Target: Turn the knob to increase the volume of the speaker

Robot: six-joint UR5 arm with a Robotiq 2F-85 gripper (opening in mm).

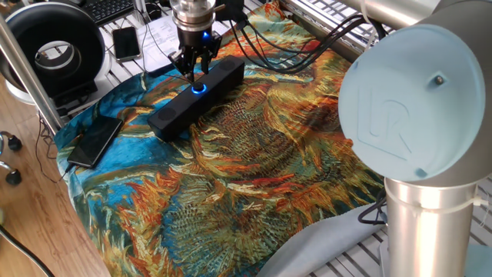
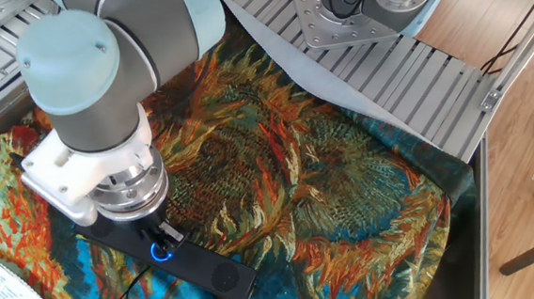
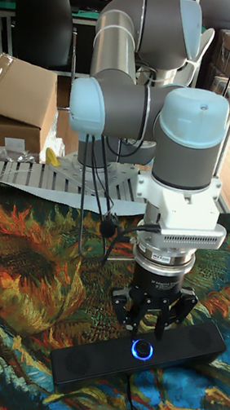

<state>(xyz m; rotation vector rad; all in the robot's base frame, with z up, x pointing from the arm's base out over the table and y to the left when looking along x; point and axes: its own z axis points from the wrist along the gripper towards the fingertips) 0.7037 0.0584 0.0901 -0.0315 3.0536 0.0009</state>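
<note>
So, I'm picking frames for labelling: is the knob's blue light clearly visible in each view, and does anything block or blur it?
One fixed view: the knob glows sharp blue on the speaker, gripper just above it. The other fixed view: the ring shows, partly crowded by the fingers. Tall fixed view: the ring is brightest, slightly bloomed; the green background is overexposed.

The long, slim matte-black bar-shaped speaker [image 3: 138, 353] lies flat on its back on the sunflower-patterned cloth — at the cloth's far-left part in one fixed view, running diagonally there. Midway along its upper face sits the small round black knob [image 3: 142, 348], ringed by a glowing blue light — lit and facing up.
</note>
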